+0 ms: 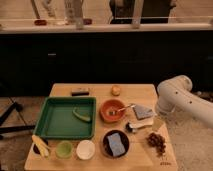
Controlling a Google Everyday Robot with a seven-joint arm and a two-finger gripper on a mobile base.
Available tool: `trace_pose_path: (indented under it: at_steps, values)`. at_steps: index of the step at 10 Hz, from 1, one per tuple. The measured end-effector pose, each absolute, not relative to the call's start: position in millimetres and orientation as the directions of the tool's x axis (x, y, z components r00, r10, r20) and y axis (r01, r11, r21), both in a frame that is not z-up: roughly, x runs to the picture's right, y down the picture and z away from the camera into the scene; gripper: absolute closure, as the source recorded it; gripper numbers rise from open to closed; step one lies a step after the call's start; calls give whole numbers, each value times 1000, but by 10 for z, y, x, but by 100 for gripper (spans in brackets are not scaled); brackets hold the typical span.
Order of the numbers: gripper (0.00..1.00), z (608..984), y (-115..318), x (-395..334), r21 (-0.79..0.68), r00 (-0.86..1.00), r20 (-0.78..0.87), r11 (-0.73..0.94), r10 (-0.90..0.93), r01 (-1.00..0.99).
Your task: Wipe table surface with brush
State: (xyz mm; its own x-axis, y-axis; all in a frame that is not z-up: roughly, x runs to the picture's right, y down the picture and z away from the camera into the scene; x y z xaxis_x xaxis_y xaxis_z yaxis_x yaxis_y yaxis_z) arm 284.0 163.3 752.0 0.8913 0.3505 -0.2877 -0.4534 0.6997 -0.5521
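The brush (140, 126) lies on the right part of the table surface (100, 90), its small dark head (129, 127) pointing left and its white handle pointing right. My gripper (159, 123) hangs from the white arm (175, 95) at the table's right edge, in line with the end of the brush handle. I cannot tell whether it touches the handle.
A green tray (55, 131) holds a green item on the left. An orange bowl (106, 111) with a metal spoon, a grey cloth (143, 112), a black bowl (106, 147) with a sponge, dark grapes (157, 141), cups (86, 149), a black bar (80, 92) and an orange fruit (116, 90) stand around.
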Motion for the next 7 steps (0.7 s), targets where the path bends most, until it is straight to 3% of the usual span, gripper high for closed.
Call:
trace_pose_path:
  at_steps: [7]
  values:
    - [20,7504,1647,2834,-559,895,-277,698,351,-447]
